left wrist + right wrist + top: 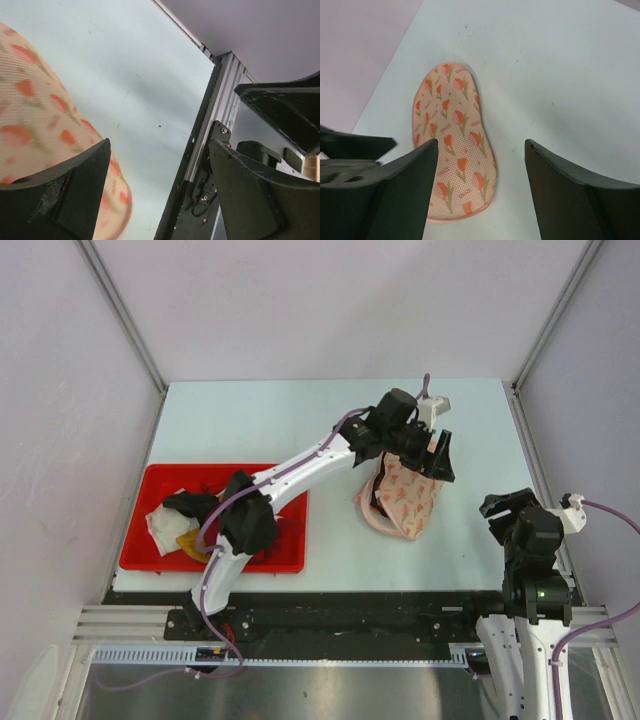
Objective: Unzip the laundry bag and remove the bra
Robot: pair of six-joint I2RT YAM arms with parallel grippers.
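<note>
The laundry bag [405,498] lies crumpled right of the table's middle, pale pink with an orange flower print. My left gripper [437,455] hovers over its far right edge. In the left wrist view the jaws [160,145] stand wide open with nothing between them, and the bag [35,115] bulges beside the left finger. My right gripper [505,508] waits open to the right of the bag. Its camera looks down at the bag [452,135], whose near end lies partly behind the left finger; the gripper [481,144] holds nothing. The dark bra shows in the bag's open side in the top external view.
A red tray [150,485] at the near left holds a white cloth [163,527], a black piece [190,502] and a yellow garment [190,542]; the left arm passes over it. The table's aluminium edge rail [210,115] runs close on the right.
</note>
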